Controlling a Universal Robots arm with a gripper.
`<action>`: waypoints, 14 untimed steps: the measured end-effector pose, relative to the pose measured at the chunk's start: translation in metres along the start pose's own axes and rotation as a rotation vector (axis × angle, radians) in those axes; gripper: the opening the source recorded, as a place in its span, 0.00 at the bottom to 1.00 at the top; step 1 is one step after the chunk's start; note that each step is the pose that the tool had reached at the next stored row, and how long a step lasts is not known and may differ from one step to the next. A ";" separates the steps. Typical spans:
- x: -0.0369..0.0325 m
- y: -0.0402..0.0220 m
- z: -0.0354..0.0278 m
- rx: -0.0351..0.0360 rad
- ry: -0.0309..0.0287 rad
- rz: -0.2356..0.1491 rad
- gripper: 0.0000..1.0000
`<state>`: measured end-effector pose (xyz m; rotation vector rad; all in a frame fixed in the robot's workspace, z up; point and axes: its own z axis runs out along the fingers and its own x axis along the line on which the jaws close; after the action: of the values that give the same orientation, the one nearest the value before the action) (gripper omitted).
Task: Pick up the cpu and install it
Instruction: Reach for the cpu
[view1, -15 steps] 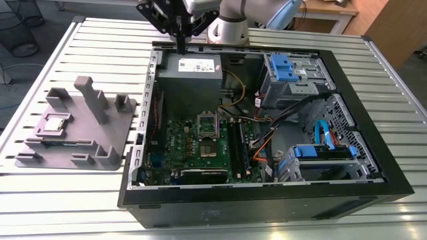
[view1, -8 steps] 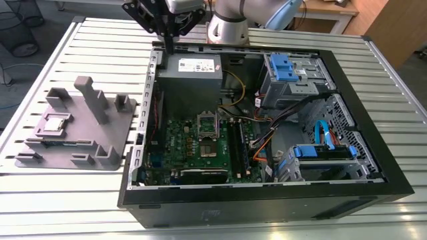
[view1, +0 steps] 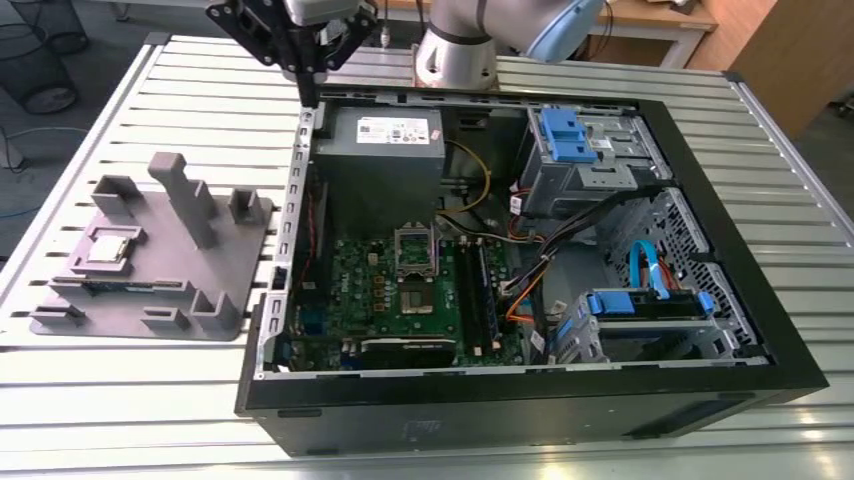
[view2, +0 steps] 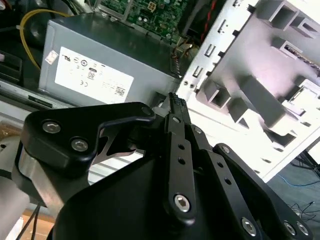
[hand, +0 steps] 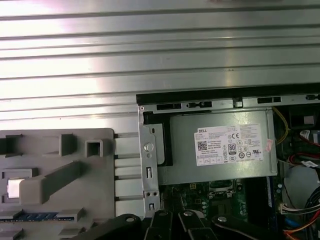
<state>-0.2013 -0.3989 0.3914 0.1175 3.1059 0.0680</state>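
The open computer case (view1: 534, 410) fills the middle. At nine o'clock from it, the cpu (view1: 107, 247) lies flat on a grey tray (view1: 150, 275). At eleven o'clock the gripper (view1: 310, 95) hangs, fingers together, over the case's corner beside the power supply (view1: 380, 150).

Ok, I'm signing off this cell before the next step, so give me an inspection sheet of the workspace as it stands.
Surface: slatted metal table.
Job's things: cpu lying in the grey tray; open computer case beside it, motherboard exposed.
Clutter: nothing seen.
Gripper: gripper shut, empty, over the case's corner by the power supply.
Cables: yellow cable and blue cable inside the case.
Surroundings: wire bin, wooden desk.
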 end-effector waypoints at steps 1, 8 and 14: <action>0.0036 -0.0003 -0.0001 0.0001 -0.0003 0.000 0.11; 0.0271 -0.0021 0.0004 0.0000 -0.0017 0.000 0.11; 0.0479 -0.0037 0.0008 -0.0002 -0.0027 0.000 0.11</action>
<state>-0.2492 -0.3989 0.3890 0.1174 3.1032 0.0680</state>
